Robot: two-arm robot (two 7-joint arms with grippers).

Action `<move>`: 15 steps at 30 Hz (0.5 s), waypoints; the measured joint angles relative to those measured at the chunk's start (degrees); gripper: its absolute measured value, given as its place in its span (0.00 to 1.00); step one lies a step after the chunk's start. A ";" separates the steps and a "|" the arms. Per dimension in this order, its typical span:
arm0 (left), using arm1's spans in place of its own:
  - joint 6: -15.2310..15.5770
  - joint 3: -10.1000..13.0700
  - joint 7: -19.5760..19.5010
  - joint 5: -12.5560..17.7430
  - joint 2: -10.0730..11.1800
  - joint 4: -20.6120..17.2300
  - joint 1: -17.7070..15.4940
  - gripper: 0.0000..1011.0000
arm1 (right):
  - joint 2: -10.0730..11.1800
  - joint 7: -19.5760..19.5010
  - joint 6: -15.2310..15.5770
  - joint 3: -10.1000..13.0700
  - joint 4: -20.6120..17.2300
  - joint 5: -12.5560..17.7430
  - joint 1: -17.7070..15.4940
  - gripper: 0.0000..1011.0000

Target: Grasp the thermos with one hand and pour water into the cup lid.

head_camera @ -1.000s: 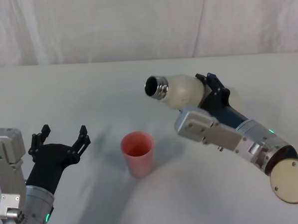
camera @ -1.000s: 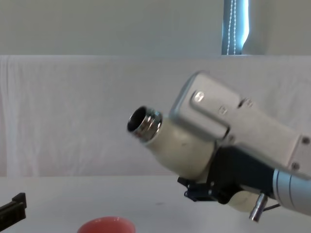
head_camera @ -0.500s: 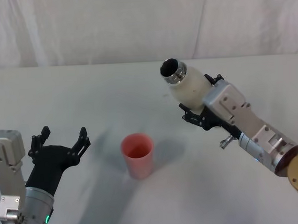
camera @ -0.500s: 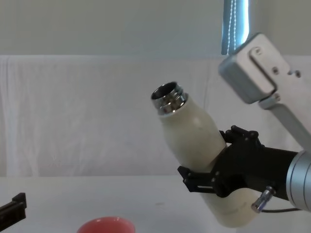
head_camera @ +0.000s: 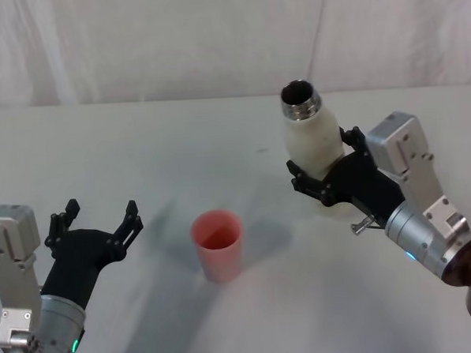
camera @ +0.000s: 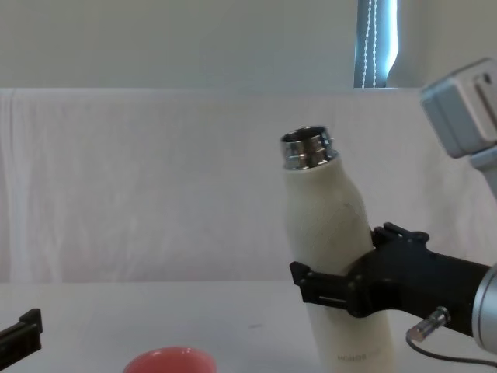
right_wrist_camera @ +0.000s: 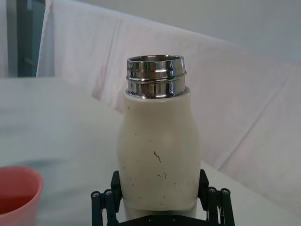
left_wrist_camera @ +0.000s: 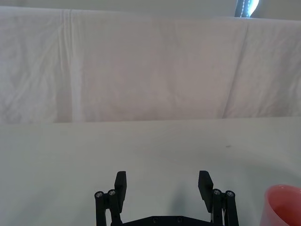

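Two grippers: your right gripper fingers clamp thermos near-upright, right of cup lid; left gripper fingers spread, idle.

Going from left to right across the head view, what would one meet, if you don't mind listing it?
Left gripper, open and parked → cup lid → thermos → right gripper, shut on the thermos.

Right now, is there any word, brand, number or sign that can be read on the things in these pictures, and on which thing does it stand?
Small grey lettering near the base of the tall cream-white speckled thermos, held by the right gripper: too small to read.
Salmon-pink round cup lid: no text seen.
Left gripper, open at the table's left: no text seen.
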 joint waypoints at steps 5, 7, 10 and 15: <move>0.00 0.00 0.00 0.00 0.00 0.00 0.00 0.99 | -0.59 0.90 -0.50 1.48 1.42 5.02 -0.13 0.95; 0.00 0.00 0.00 0.00 0.00 0.00 0.00 0.99 | -0.77 1.31 -0.57 1.93 1.89 6.75 -0.14 0.95; 0.00 0.00 0.00 0.00 0.00 0.00 0.00 0.99 | -0.85 1.65 -0.62 2.32 2.63 8.80 -0.06 0.95; 0.00 0.00 0.00 0.00 0.00 0.00 0.00 0.99 | -0.81 1.84 -0.55 2.52 3.95 11.33 0.42 0.95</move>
